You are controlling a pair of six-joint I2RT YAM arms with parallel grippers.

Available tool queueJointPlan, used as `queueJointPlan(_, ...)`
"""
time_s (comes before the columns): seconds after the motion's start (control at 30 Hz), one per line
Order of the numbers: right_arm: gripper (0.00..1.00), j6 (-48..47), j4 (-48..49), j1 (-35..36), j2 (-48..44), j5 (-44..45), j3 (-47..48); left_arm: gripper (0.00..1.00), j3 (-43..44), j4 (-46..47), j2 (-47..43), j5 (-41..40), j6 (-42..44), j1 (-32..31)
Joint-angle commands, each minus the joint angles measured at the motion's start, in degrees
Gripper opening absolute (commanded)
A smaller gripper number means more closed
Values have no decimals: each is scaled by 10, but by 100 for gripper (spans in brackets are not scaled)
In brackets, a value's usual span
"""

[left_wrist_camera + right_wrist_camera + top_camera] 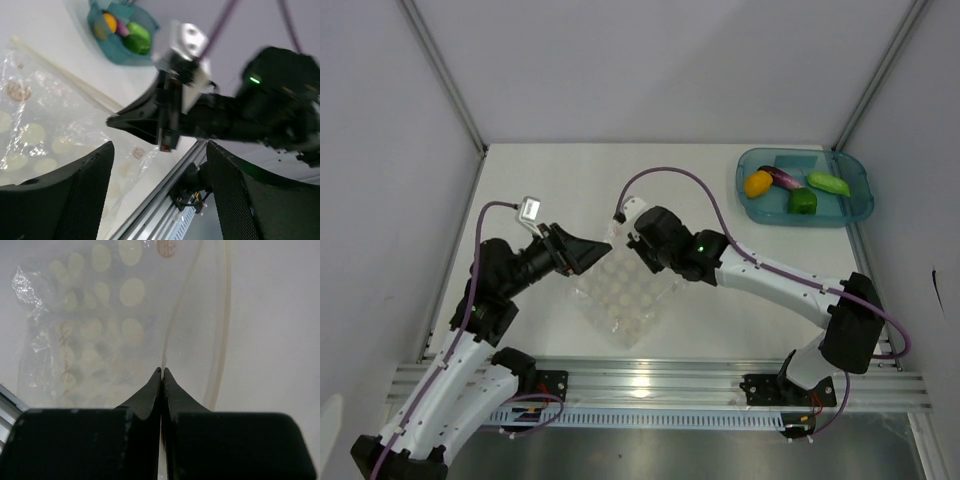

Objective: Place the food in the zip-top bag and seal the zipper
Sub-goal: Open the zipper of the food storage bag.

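The clear zip-top bag (620,300) hangs from my right gripper between the arms. My right gripper (623,238) is shut on one lip of the zipper (169,330) partway along the bag's mouth. The other lip (222,340) curves away, so the mouth gapes. My left gripper (600,255) is open and empty just left of it, above the bag (40,125). The food sits in the teal tray (750,205) at the far right: orange fruit (757,184), eggplant (783,177), light-green piece (828,183), dark-green pepper (802,201).
White walls enclose the table at the back and both sides. A metal rail (650,385) runs along the near edge. The right arm (770,280) stretches across the table from the right base. The tray also shows in the left wrist view (117,50).
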Motion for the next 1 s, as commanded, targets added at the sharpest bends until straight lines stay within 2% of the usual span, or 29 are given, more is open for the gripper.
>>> queueJointPlan(0.0, 0, 12, 10, 43, -2, 115, 3, 76, 27, -64, 36, -18, -1, -2)
queueJointPlan(0.07, 0, 31, 15, 58, -4, 141, 6, 81, 47, -101, 51, -38, 0, -2)
queueJointPlan(0.1, 0, 34, 19, 74, -7, 176, 5, 82, 62, -158, 60, -54, -5, -2)
queueJointPlan(0.17, 0, 38, 26, 85, -14, 200, 4, 86, 107, -208, 86, -84, -12, -3)
queueJointPlan(0.2, 0, 36, 36, 91, -24, 201, 4, 86, 120, -262, 116, -92, -22, -2)
queueJointPlan(0.33, 0, 21, 46, 98, -35, 176, 11, 85, 190, -347, 189, -90, -45, -3)
queueJointPlan(0.5, 0, 1, 31, 113, -24, 179, 33, 86, 206, -354, 200, -115, -72, -13)
queueJointPlan(0.67, 0, 2, 32, 129, -18, 184, 37, 80, 191, -337, 207, -114, -117, -21)
queueJointPlan(0.97, 0, 3, 33, 141, -10, 179, 41, 81, 207, -327, 248, -122, -123, -53)
